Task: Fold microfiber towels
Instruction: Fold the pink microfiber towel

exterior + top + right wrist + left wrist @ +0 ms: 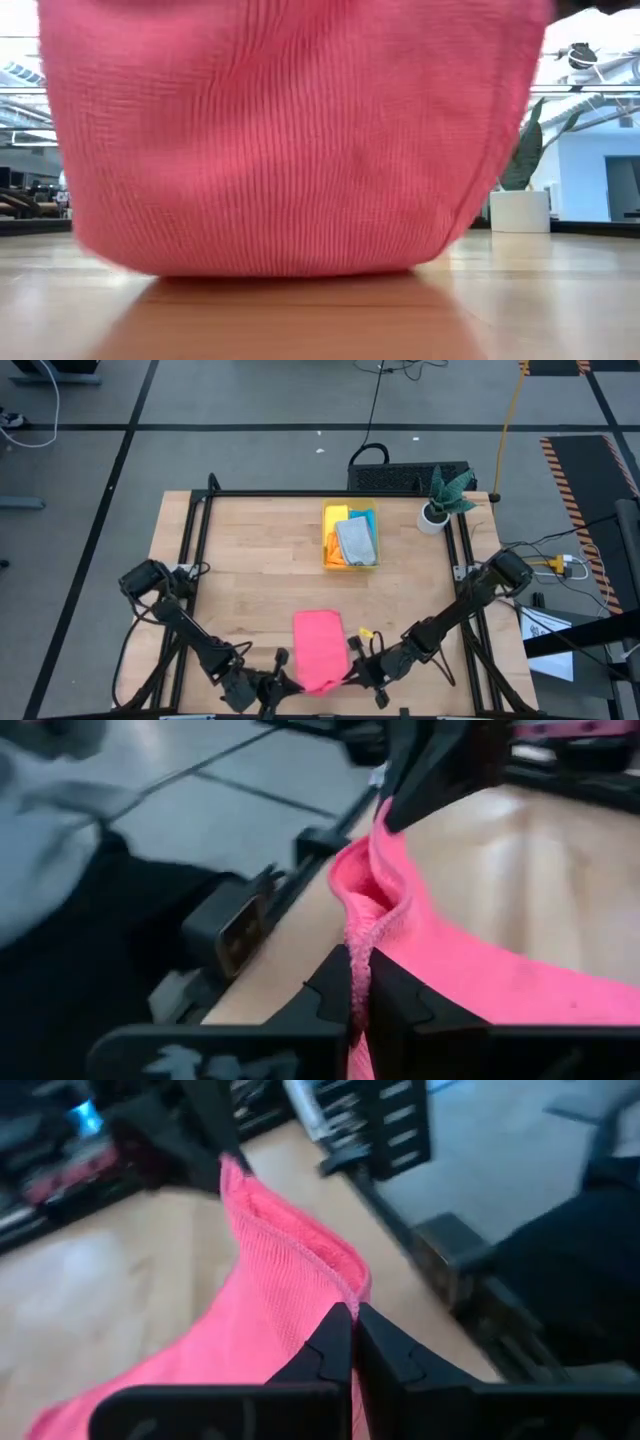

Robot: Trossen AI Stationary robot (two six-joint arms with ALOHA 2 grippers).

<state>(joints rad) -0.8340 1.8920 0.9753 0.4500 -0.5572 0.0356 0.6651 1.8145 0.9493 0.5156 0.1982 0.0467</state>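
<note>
Two end effectors, both at the near edge of the tabletop, one towel between them. My left end effector has its fingers pressed together on the near left corner of the pink towel. The towel runs long axis away from me toward the yellow bin; its far part lies flat on the wood, its near edge is lifted. My right end effector is pinched tight on the near right corner, cloth bunched between the fingers. Both arms sit equally close. My judgement: the fold goes forward, near edge carried over the far one, both corners level. Other towels wait in the bin.
</note>
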